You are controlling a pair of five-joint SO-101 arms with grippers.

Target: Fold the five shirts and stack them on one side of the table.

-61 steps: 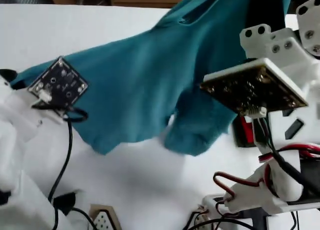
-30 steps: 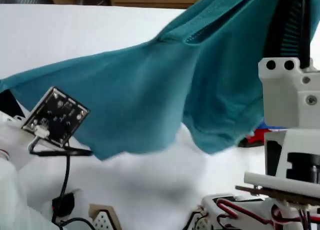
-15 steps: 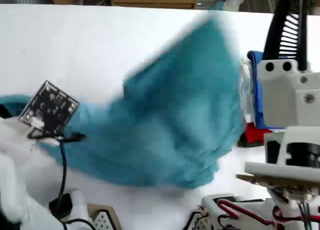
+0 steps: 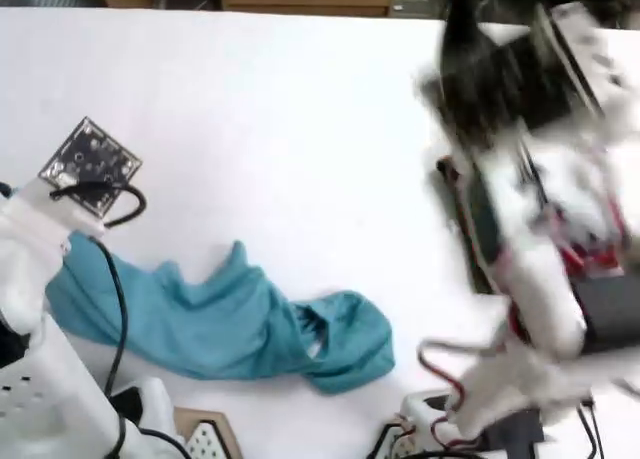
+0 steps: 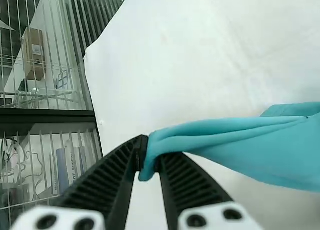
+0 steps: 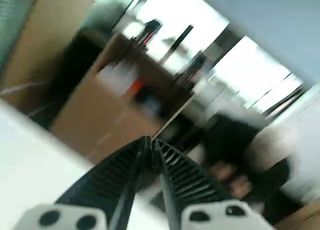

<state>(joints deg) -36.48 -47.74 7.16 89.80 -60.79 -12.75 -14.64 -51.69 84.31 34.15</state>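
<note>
A corner of the teal shirt (image 5: 240,145) is pinched between the fingers of the left gripper (image 5: 148,162), and the rest of the cloth is seen trailing away from it, crumpled on the white table (image 4: 300,129). The right gripper (image 6: 150,151) is held well apart from the shirt, its fingers pressed together on nothing.

The left arm (image 4: 30,279) is a shell of white plastic. It carries a square black circuit board (image 4: 90,164) dotted with small silver points, and a thin black cable (image 4: 118,309) runs from the board along the shell. The right arm (image 4: 545,289) is white plastic too, with a black section (image 4: 490,79) at one end and looped red wires (image 4: 455,345) near its base. The left gripper (image 5: 146,146) and the right gripper (image 6: 149,141) look alike, each with two black fingers (image 5: 107,172) that have ribbed inner faces and taper to the tips. The fingers sit on white mounts (image 5: 65,217) with dark round screw holes.
</note>
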